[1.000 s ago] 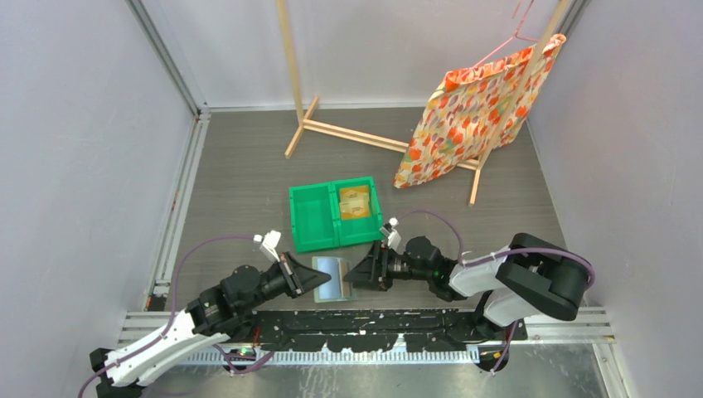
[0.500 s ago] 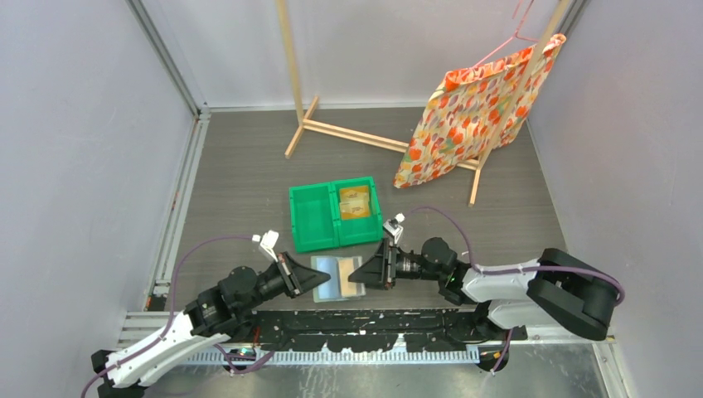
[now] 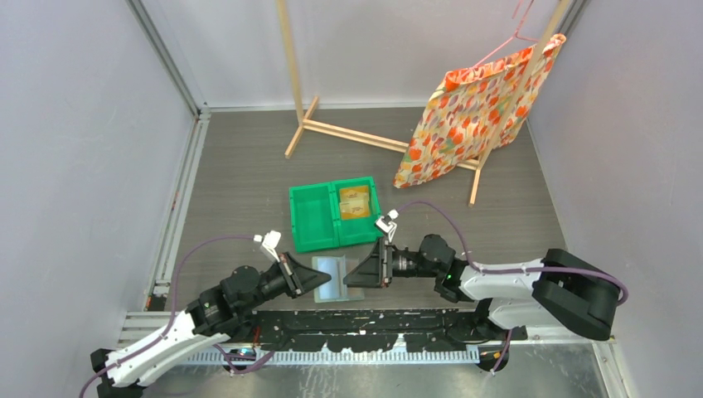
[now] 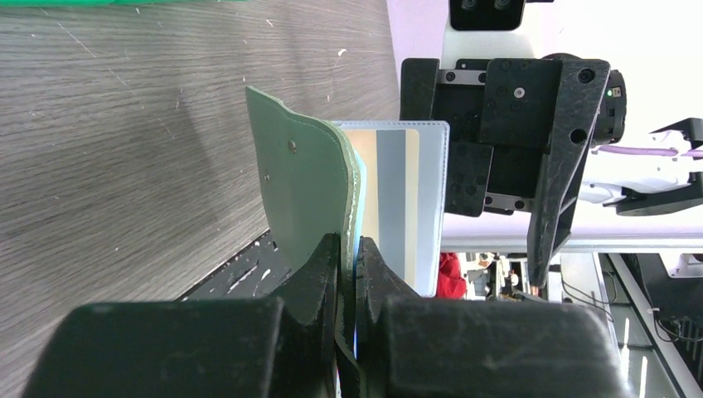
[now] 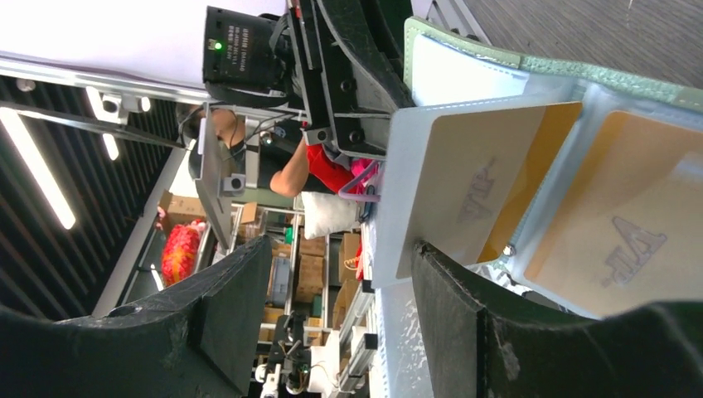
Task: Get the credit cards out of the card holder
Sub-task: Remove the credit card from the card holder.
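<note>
The card holder is grey-green outside and pale blue-grey inside. It is held open and raised near the table's front edge. My left gripper is shut on its green flap. In the right wrist view, two tan credit cards sit in its clear slots. My right gripper is open at the holder's right edge. One finger is next to the nearer card's corner, without gripping it. More tan cards lie in the green bin's right compartment.
The green two-compartment bin stands just beyond the grippers. A wooden rack with a flowered cloth bag on a hanger stands at the back. Walls close in on both sides.
My right gripper drew back a little to the right half a second ago, and has now moved left to the holder's edge again. The left gripper has held still.
</note>
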